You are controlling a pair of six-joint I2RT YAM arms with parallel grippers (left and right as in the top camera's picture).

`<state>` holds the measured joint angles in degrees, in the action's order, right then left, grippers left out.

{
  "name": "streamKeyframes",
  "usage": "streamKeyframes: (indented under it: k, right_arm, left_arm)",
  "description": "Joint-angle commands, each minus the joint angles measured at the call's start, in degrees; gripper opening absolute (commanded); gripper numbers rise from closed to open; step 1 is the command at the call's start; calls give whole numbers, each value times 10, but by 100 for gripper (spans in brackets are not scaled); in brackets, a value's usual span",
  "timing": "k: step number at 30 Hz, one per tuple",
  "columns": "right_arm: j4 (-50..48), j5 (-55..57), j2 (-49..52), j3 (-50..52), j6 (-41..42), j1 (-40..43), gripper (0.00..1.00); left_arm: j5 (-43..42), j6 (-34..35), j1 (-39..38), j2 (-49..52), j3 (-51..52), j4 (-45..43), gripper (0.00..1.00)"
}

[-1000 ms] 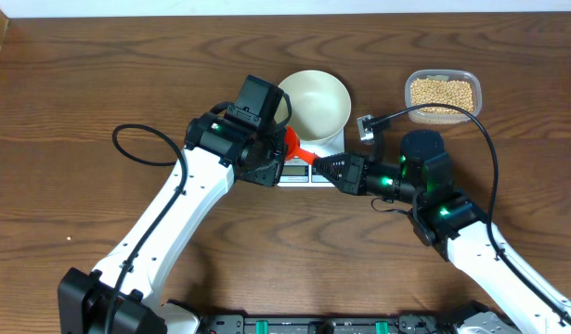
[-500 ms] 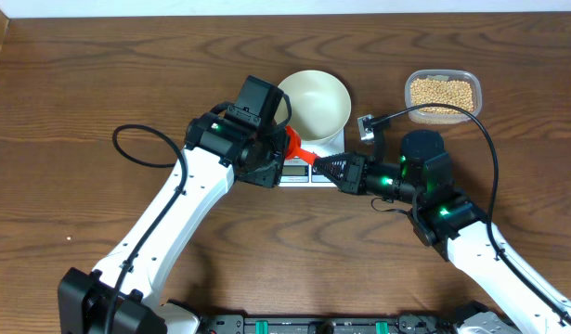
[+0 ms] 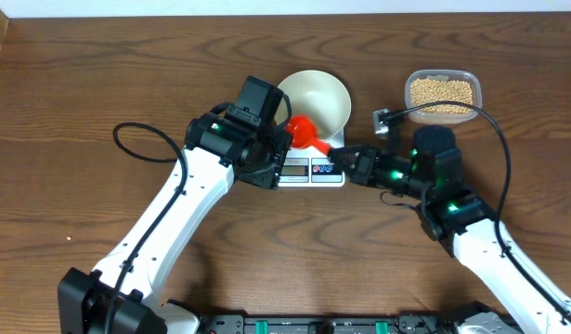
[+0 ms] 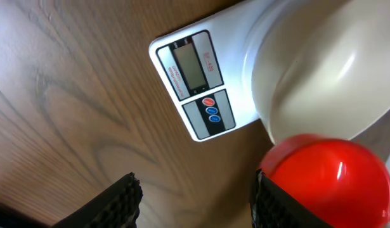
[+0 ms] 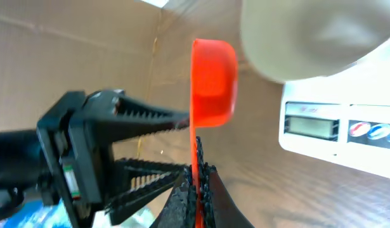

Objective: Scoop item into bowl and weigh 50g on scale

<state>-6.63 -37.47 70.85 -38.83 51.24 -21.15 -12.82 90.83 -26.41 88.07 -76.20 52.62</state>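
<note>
The white bowl [image 3: 315, 96] stands on the white scale [image 3: 313, 171], whose display faces the table's front. A red scoop [image 3: 302, 130] hangs at the bowl's near-left rim, its handle clamped edge-on in my shut right gripper [image 3: 338, 151]. In the right wrist view the scoop's cup [image 5: 214, 82] stands on edge above that gripper [image 5: 198, 183]. My left gripper [image 3: 278, 141] is open just left of the scoop; in its own view the fingers [image 4: 118, 202] stand apart, with the scoop [image 4: 328, 177] beside the right one. The beans [image 3: 441, 91] lie in a clear tub at the back right.
The clear tub [image 3: 442, 74] is right of the bowl, behind my right arm. A black cable [image 3: 136, 148] loops over the table left of the left arm. The right gripper's wrist camera, with its cable, sits between bowl and tub.
My left gripper has opened and let go of the scoop. The right gripper has shut on the handle and drawn right and back, carrying the scoop along level.
</note>
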Motion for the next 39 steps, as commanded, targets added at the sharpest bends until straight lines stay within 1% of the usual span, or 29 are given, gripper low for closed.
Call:
streamKeyframes:
  k: [1,2,3,6,11,14,18,22,27,30,33,34,35,36,37,39]
  right_arm:
    - [10,2,-3,-9,-34,21,1]
    - [14,1,-4,-9,-41,28,1]
    - [15,-2,-5,-9,-49,33,1]
    - [26,-7,-15,-9,-68,52,1]
    - [71,-6,-68,-9,-110,104,1]
    - [113,-6,-112,-9,-141,146,1]
    - [180,-6,-167,-9,-182,210,1]
    - [258,-6,-206,-9,-243,290,1]
    - [312,-6,-220,-9,-308,371,1]
    - [344,3,-220,-9,-344,403,1]
    - [365,26,-219,-9,-364,413,1]
    - [369,34,-218,-9,-368,413,1]
    - [371,36,-218,-9,-368,413,1]
    - [373,37,-218,-9,-371,413,1]
    - [375,37,-218,-9,-372,413,1]
    - [379,40,-218,-9,-378,413,1]
  left_arm:
    - [27,-119,0,3,2,4,59]
    - [37,-161,0,3,2,3,59]
    - [42,-186,0,3,2,3,59]
    - [61,-292,0,3,2,2,58]
    - [72,-458,0,2,2,-15,55]
    - [71,-526,0,-1,2,-20,55]
    - [71,-591,-7,-12,2,-18,55]
    - [71,-636,-40,-26,2,-13,55]
    - [71,-640,-96,-28,2,-14,56]
    - [71,-640,-119,-28,2,-17,56]
    - [67,-640,-129,-28,2,-12,56]
    - [53,-640,-130,-28,2,-9,56]
    - [48,-640,-133,-27,3,-9,50]
    - [48,-641,-137,-24,3,-10,41]
    - [55,-641,-144,-20,3,-12,28]
    - [75,-640,-155,-14,5,-16,11]
